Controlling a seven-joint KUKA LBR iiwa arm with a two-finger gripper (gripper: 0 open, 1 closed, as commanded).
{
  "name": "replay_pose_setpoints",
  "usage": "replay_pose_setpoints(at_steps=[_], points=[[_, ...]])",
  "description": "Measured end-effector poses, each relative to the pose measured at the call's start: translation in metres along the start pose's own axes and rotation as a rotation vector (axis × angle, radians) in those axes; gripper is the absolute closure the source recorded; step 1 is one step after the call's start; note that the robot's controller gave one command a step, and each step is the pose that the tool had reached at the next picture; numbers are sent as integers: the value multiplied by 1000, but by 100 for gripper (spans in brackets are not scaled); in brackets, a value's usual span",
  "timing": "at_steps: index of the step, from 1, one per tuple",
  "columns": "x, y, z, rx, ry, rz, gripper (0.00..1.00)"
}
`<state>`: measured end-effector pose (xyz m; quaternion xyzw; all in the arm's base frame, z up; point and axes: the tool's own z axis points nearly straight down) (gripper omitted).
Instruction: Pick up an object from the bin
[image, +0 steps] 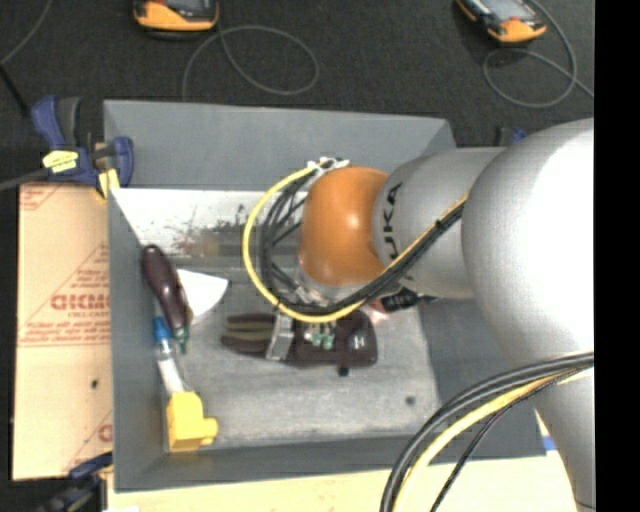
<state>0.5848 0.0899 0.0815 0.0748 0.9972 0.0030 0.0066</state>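
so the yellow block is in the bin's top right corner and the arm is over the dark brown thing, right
No: the camera view shows the yellow block in the bin's lower left corner, not top right. The arm is over the dark brown thing.

Maroon-handled tool (163, 283), white scrap (206, 293), yellow block (188, 421), all view-left.

The bin (300, 400) is made of matt grey metal, and its floor is dulled and finely speckled. A dark red handle (165, 285) is finished in gloss. Smooth plastic is seen in the yellow piece (188, 422) and the shiny dark brown thing (245, 333). The orange cover (340, 225) is polished, and the arm (520, 230) is coated in smooth silver.
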Motion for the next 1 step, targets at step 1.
replay_pose_setpoints(at_steps=[1], points=[[7, -2, -155, -2, -6, 15, 100]])
